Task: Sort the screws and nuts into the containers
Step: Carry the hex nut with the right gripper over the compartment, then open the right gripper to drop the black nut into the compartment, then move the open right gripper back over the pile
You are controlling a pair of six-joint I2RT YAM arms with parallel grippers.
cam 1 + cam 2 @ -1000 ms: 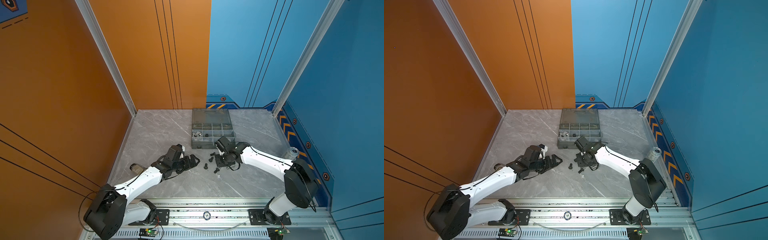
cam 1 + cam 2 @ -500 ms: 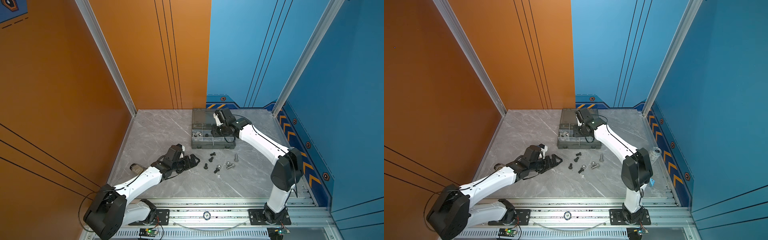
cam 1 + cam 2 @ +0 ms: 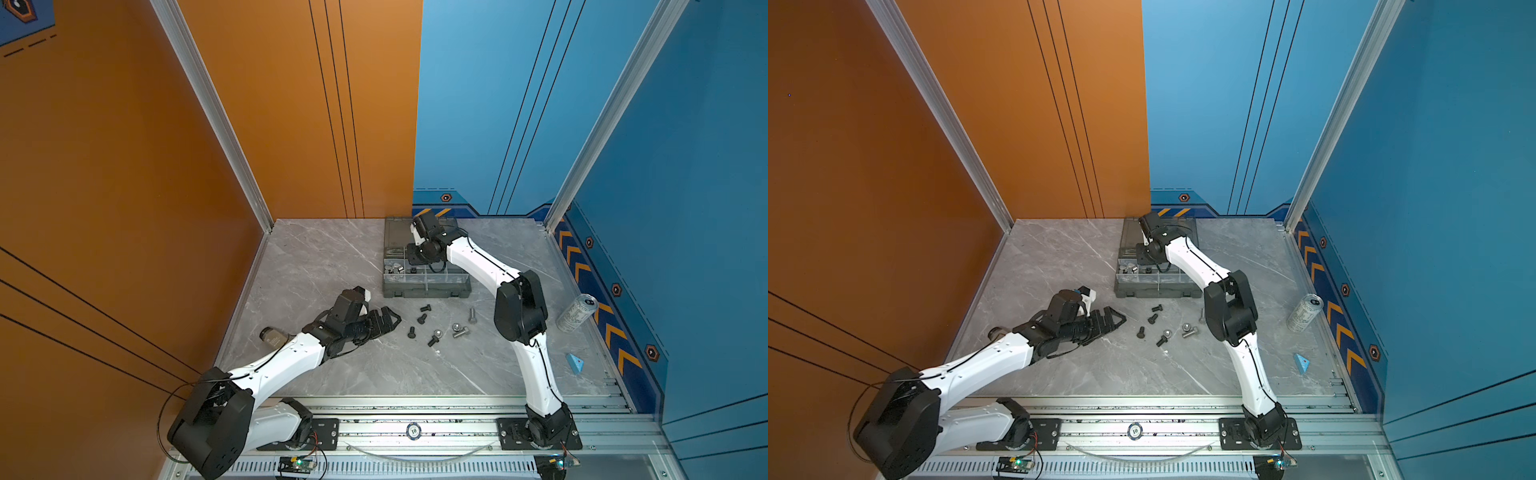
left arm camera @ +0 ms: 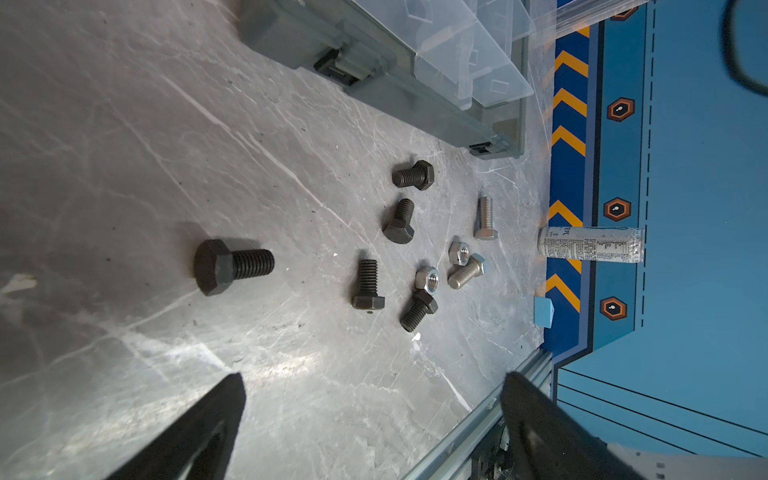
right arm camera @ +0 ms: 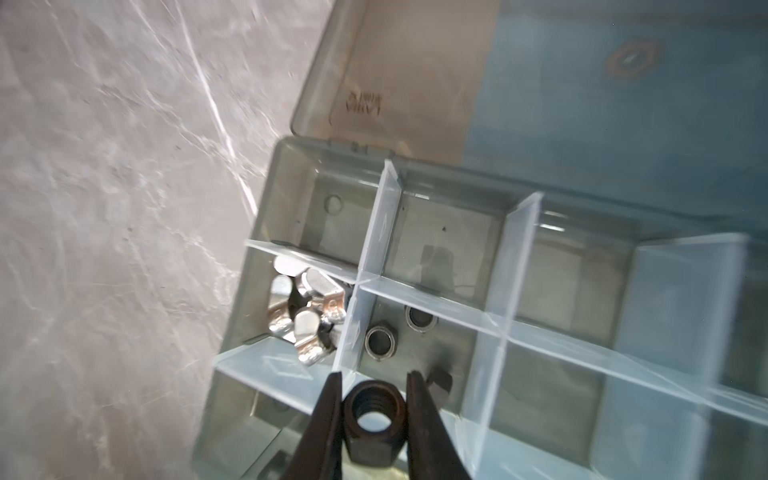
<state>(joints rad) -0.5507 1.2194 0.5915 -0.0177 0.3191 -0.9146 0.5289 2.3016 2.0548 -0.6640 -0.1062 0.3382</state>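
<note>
While left end effector [image 4: 372, 377] gapes, right end effector [image 5: 374, 376], half cropped, clamps a black nut [image 5: 374, 446].

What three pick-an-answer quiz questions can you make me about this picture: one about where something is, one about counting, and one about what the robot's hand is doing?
1. Where does the drink can stand?
A. by the orange wall
B. by the blue wall
C. on the front rail

2. How many silver screws lie on the table?
A. none
B. two
C. six

3. What is the right gripper doing?
A. holding a black nut over the organizer box
B. hanging wide open with nothing in it
C. lifting the can

Answers:
1 B: both top views show the can upright at the table's right edge, next to the blue wall.
2 B: the left wrist view shows just two silver ones lying there.
3 A: the right wrist view shows its jaws shut on the nut above the box.
</note>
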